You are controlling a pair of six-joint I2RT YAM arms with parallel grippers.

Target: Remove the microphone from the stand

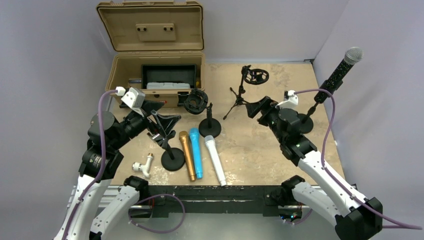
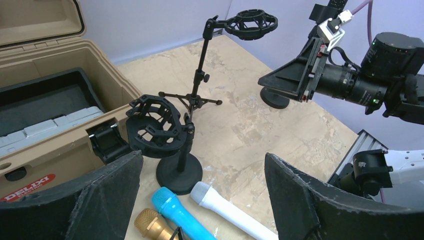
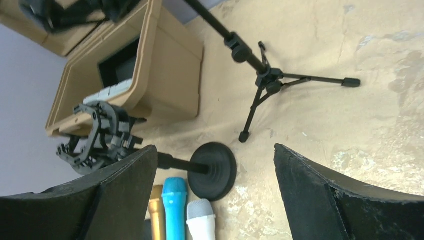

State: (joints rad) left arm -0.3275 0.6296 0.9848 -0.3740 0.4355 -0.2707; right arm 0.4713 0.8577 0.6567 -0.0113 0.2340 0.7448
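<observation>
1. Presently, the black glitter-bodied microphone with the silver mesh head (image 1: 341, 69) sits tilted in its black round-base stand (image 1: 305, 123) at the table's far right edge, close to the wall. It is not yet removed.
2. Right gripper (image 1: 259, 107): fingers spread wide, nothing between them. It points toward the table's middle, away from the microphone, with its wrist just beside the stand's base.
3. Left gripper (image 1: 162, 119): fingers likewise spread and empty, well apart from the stand.
4. Risk: turning the right arm toward the microphone could bump the base with the wrist and topple the top-heavy stand against the wall.
5. Risk: the purple cable (image 1: 327, 102) on the right arm crosses the microphone's lower body in the top view. It could snag there during the reach.
6. Risk: if the clip holds tightly, a one-armed pull may lift or drag the whole stand, since nothing braces the base.
7. Risk: a grasp on the slanted, smooth body may slip, dropping the microphone off the table edge.
</observation>
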